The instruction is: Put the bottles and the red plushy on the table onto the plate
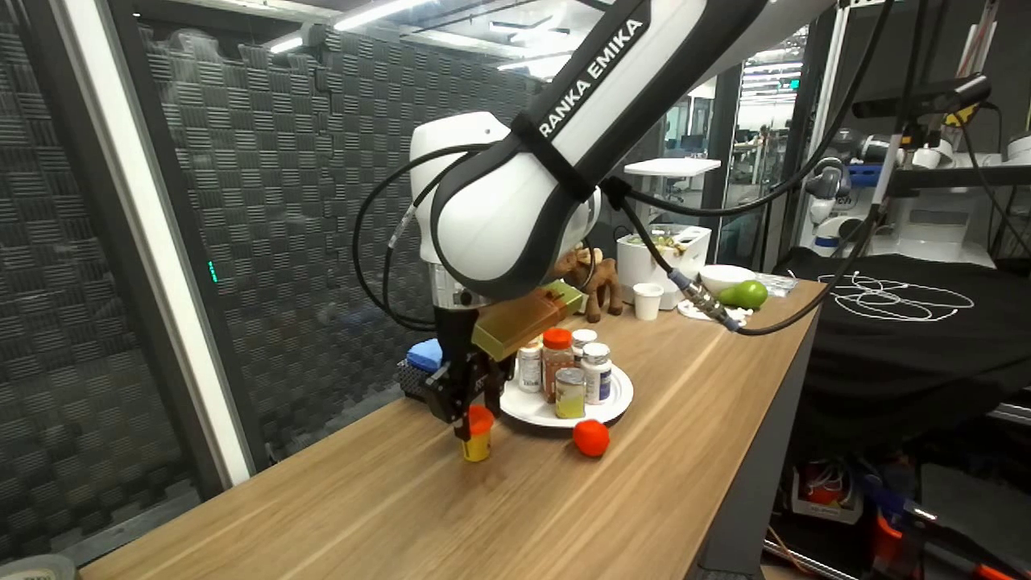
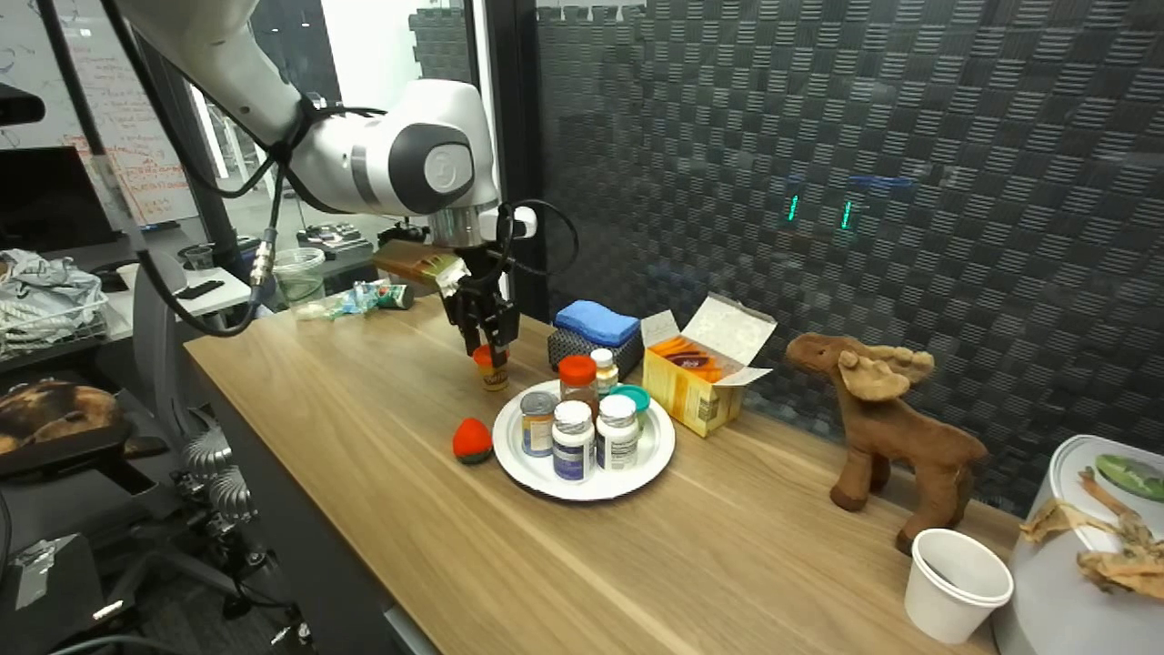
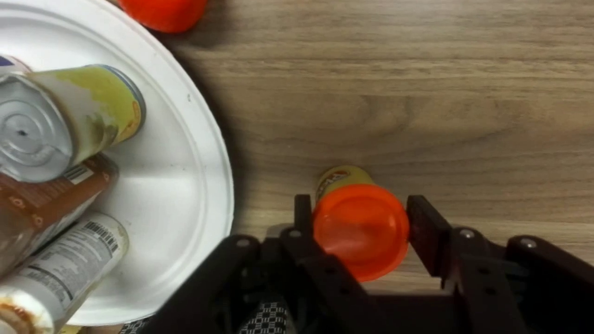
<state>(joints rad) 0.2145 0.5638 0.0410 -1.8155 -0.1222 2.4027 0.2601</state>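
Currently, the claw (image 3: pixel 360 212) grips an orange-lidded Play-Doh tub (image 1: pixel 477 448), one finger (image 3: pixel 304 212) against each side of the lid (image 3: pixel 361 234). The tub stands on the counter (image 1: pixel 451 515) beside the white plate (image 2: pixel 658 448), which bears white bottles (image 2: pixel 573 452), a red-capped bottle (image 2: pixel 577 371) and a green-lidded jar (image 2: pixel 638 398); the red plushy (image 2: pixel 472 440) lies just outside the plate's rim.

Both exterior views look obliquely down from opposite ends of the long light-brown wooden tabletop (image 1: pixel 515 511), sharing the round flat white plate (image 2: pixel 653 451); the wrist view, nearer, faces steeply down over the plate's rim.
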